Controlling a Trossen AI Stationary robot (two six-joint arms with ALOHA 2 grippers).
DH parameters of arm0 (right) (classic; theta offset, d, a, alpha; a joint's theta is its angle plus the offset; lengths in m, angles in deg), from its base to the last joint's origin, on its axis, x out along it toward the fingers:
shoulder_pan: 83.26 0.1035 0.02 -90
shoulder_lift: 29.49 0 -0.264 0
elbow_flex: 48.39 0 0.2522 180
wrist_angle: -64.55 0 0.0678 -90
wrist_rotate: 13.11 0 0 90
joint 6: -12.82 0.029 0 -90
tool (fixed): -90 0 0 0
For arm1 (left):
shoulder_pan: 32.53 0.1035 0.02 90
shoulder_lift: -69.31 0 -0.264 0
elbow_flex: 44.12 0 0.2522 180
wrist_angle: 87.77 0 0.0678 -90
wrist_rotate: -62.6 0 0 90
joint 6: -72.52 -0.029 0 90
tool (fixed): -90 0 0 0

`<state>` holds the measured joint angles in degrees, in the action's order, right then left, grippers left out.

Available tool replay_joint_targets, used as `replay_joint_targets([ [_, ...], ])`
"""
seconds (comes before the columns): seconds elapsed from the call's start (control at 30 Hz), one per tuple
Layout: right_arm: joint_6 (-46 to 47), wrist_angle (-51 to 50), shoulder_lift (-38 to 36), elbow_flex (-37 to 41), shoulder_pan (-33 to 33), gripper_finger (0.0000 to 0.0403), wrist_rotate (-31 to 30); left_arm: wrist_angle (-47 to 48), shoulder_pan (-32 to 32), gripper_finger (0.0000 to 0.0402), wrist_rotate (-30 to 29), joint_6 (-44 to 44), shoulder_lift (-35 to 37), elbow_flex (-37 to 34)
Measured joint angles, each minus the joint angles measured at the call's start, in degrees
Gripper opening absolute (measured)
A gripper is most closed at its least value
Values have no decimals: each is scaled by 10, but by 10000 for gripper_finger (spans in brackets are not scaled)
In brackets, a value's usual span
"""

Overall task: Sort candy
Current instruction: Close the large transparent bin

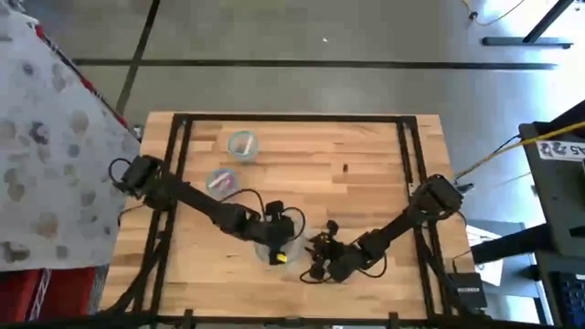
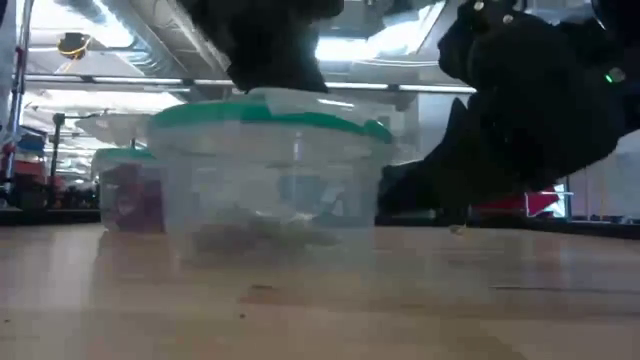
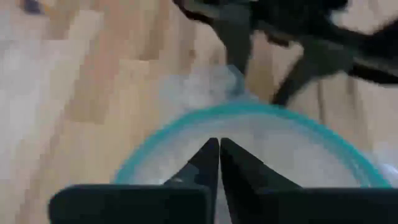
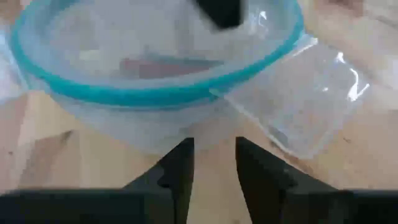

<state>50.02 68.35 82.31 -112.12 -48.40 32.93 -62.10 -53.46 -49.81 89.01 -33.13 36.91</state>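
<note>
Hanging over the near bowl (image 3: 249, 124) at lower centre, the left gripper (image 3: 219, 163) was clenched empty; the low view and the right wrist view showed candy (image 4: 165, 65) inside, beyond the right gripper (image 4: 211, 165), jaws parted.

Bright ceiling lights (image 2: 350, 45) glared at twelve o'clock in the low view; both wrist views were soft, blurred throughout.
</note>
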Motion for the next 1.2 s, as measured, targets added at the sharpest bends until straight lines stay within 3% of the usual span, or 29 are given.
replay_joint_targets([
  [0.27,30,-178,-132,0,37,105,19,44,-33,0,-1,39,45,2],
  [0.43,-49,-111,-185,0,54,105,121,53,-34,0,0,44,9,-7],
  [0.6,-89,23,-150,-2,39,102,195,33,-17,0,-7,73,-25,-19],
  [0.77,-88,28,-82,-13,10,74,187,9,-2,0,-1,94,-31,-30],
  [0.9,-87,32,-40,-37,-9,42,220,11,2,0,2,105,-32,-31],
  [1.07,-84,-5,-20,-60,-14,4,167,5,3,0,14,122,-32,-38],
  [1.2,-70,-37,-21,-61,-19,6,115,-9,4,0,19,132,-31,-54],
])
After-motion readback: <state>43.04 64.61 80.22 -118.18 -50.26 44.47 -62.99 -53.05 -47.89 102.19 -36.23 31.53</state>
